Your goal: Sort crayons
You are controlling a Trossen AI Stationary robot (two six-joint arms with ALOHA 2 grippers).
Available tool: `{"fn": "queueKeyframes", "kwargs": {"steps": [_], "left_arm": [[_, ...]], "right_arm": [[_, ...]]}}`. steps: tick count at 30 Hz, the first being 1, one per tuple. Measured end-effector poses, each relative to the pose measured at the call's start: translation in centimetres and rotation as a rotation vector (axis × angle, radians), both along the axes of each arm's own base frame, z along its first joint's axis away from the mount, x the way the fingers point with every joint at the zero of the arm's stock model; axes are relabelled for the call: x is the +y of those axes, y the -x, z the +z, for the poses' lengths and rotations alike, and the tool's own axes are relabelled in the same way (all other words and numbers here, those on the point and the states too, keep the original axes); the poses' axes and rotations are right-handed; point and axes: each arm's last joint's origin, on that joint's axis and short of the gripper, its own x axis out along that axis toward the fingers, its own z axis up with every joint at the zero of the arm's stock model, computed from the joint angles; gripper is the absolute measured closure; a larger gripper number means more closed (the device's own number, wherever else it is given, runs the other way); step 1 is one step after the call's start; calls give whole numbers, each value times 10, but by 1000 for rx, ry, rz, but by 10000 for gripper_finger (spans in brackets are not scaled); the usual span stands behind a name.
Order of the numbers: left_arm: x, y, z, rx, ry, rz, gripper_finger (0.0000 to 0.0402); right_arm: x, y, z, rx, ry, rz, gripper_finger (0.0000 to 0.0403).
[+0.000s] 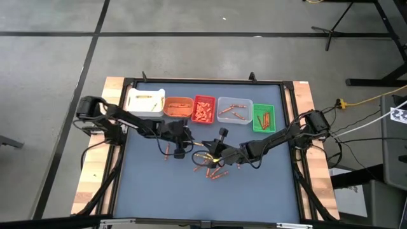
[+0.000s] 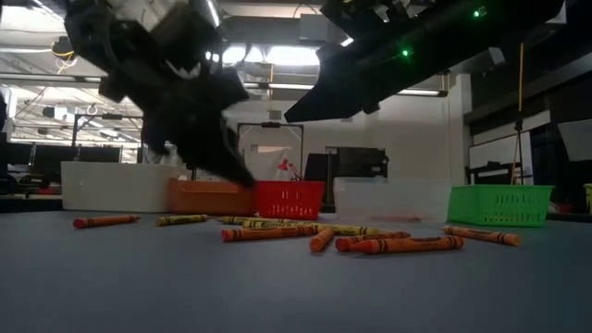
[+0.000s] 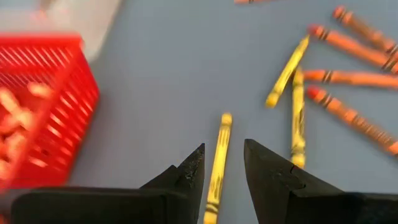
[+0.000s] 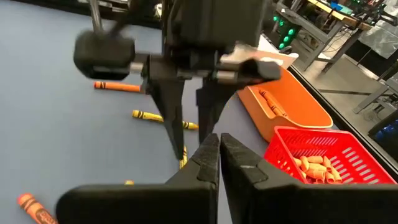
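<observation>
Crayons: lying loose on the table in the lower middle of the high view, mostly orange-red with a few yellow ones; in the low view they are stretching in a row across the middle of the frame.
Yellow crayon: lying flat on the table, showing between the left gripper's two fingers in the left wrist view; whether the fingers are touching it cannot be told.
Sorted crayons: more are lying inside the bins along the upper middle of the high view.
Left gripper: reaching in from the left of the high view, pointing down at the table just left of the loose pile; its jaws are standing apart.
Right gripper: coming in from the right of the high view, sitting over the upper edge of the pile, close to the left gripper; its jaws are pressed together, holding nothing.
Bins: standing in a row, from left to right a white bin, an orange bin, a red bin, a clear bin and a green bin.
Table: carrying everything on a blue-grey top.
</observation>
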Motion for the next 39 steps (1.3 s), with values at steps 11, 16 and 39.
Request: {"fn": "queueKeyframes", "kwargs": {"steps": [11,16,39], "left_arm": [[0,-4,-37,120,2,3,305],[0,-4,-37,123,4,6,305],[0,-3,-38,129,3,6,395]], "right_arm": [[0,1,-3,32,8,0,388],[-1,2,-4,48,13,1,388],[-2,17,-27,330,-30,78,388]]}}
